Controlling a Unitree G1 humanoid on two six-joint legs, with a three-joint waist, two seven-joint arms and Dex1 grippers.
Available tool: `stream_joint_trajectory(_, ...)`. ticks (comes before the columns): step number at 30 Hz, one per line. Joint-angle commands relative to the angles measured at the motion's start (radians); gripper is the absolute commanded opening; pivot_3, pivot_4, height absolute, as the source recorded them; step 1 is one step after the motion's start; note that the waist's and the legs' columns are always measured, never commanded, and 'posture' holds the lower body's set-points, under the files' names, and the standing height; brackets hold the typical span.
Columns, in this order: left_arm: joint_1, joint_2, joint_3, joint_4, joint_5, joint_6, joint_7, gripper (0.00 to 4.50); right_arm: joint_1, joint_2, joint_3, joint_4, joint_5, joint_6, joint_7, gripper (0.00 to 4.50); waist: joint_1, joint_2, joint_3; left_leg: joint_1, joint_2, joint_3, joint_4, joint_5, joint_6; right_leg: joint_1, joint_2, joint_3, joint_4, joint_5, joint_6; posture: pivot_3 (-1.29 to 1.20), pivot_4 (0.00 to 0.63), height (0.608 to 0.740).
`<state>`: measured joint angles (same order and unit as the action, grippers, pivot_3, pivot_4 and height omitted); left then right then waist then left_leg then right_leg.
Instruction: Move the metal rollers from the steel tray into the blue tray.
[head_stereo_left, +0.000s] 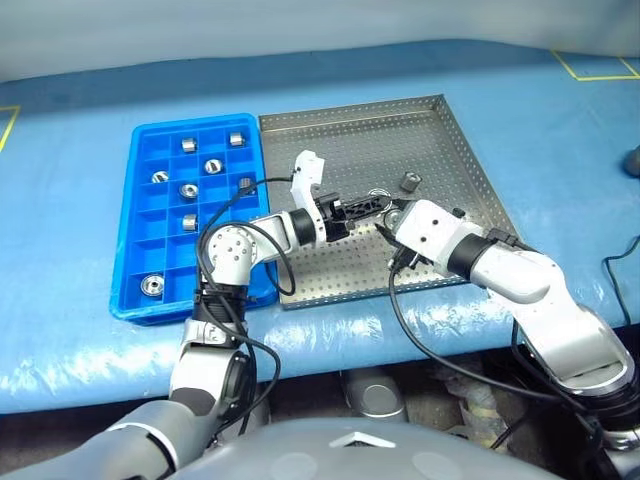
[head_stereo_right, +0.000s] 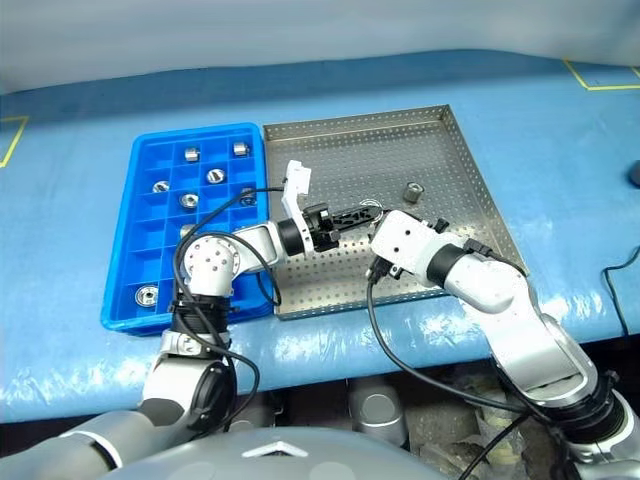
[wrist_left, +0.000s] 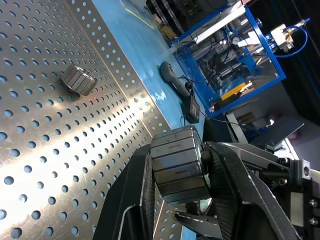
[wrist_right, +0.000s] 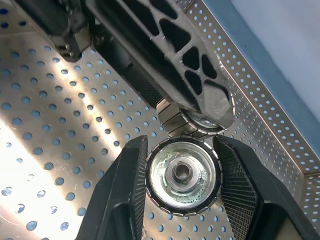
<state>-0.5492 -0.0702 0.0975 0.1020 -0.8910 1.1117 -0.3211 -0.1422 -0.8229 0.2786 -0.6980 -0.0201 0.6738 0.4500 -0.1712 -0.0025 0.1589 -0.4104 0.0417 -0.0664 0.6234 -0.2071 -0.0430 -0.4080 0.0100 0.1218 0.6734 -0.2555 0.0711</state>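
Both grippers meet just above the middle of the steel tray (head_stereo_left: 340, 150). My left gripper (wrist_left: 177, 170) is shut on a ribbed metal roller (wrist_left: 176, 162), held by its flat ends. My right gripper (wrist_right: 182, 172) is shut on a second roller (wrist_right: 182, 175), seen face-on with its dark centre hole. The two held rollers touch or nearly touch, with the left gripper's finger (wrist_right: 170, 45) right above the right one's roller. One more roller (head_stereo_left: 410, 181) stands loose on the steel tray beyond the grippers. The blue tray (head_stereo_left: 150, 235) lies left of the steel tray with several rollers (head_stereo_left: 188, 190) in its compartments.
The trays sit side by side on a blue tablecloth (head_stereo_left: 560, 130). A dark object (head_stereo_left: 632, 160) lies at the table's far right edge. A black cable (head_stereo_left: 420, 340) hangs from my right arm over the table's front edge.
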Motion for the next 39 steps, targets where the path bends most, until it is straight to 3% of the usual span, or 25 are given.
stream_joint_trajectory(1, -0.043, 0.012, 0.152, -0.09, -0.1, -0.017, 0.079, 1.25, 0.022, -0.048, 0.011, 0.081, -0.11, 0.035, -0.013, 1.71, 0.001, -0.001, 0.0, 0.0, 0.0, 0.0, 0.0, 0.0, 0.0, 0.0, 0.0, 0.0, 0.0, 0.0, 0.0, -0.15, 0.15, 0.74)
stream_joint_trajectory(8, -0.017, 0.067, 0.207, -0.195, -0.162, 0.001, 0.161, 1.25, 0.016, 0.018, -0.009, 0.141, -0.188, 0.05, -0.044, 1.71, 0.014, -0.002, 0.0, 0.0, 0.0, 0.0, 0.0, 0.0, 0.0, 0.0, 0.0, 0.0, 0.0, 0.0, 0.0, -0.13, 0.15, 0.74)
stream_joint_trajectory(14, 0.104, 0.346, 0.076, -0.418, 0.034, -0.093, 0.065, 1.25, -0.008, 0.374, -0.243, -0.015, 0.148, 0.092, -0.007, 1.71, 0.013, -0.002, 0.001, 0.001, 0.002, -0.001, -0.003, 0.001, -0.001, -0.001, 0.002, 0.0, 0.002, 0.0, -0.001, -0.09, 0.15, 0.74)
stream_joint_trajectory(17, 0.157, 0.467, 0.076, -0.483, 0.099, -0.111, 0.056, 1.25, -0.027, 0.45, -0.3, -0.076, 0.276, 0.117, 0.023, 1.71, 0.025, -0.002, 0.001, 0.001, 0.001, -0.002, -0.002, 0.001, -0.001, -0.001, 0.001, -0.001, 0.002, 0.0, -0.001, -0.07, 0.15, 0.74)
stream_joint_trajectory(23, 0.241, 0.597, 0.138, -0.544, 0.147, -0.119, 0.055, 1.25, -0.067, 0.462, -0.3, -0.091, 0.379, 0.159, 0.03, 1.71, 0.062, -0.003, 0.001, 0.001, 0.001, -0.002, -0.002, 0.001, -0.001, 0.0, 0.0, -0.002, 0.001, -0.001, -0.002, -0.02, 0.15, 0.74)
stream_joint_trajectory(34, 0.354, 0.663, 0.25, -0.567, 0.173, -0.096, 0.074, 1.25, -0.086, 0.456, -0.22, -0.06, 0.427, 0.162, 0.023, 1.71, 0.092, -0.003, 0.001, 0.0, 0.002, -0.002, -0.006, 0.001, -0.001, -0.003, 0.0, -0.003, 0.001, -0.002, -0.004, 0.02, 0.15, 0.74)
stream_joint_trajectory(39, 0.399, 0.685, 0.229, -0.577, 0.176, -0.068, 0.061, 1.25, -0.09, 0.446, -0.217, -0.053, 0.436, 0.157, 0.018, 1.71, 0.1, -0.003, 0.001, 0.001, 0.002, -0.001, -0.006, 0.001, -0.001, -0.003, 0.0, -0.003, 0.001, -0.002, -0.004, 0.02, 0.15, 0.74)
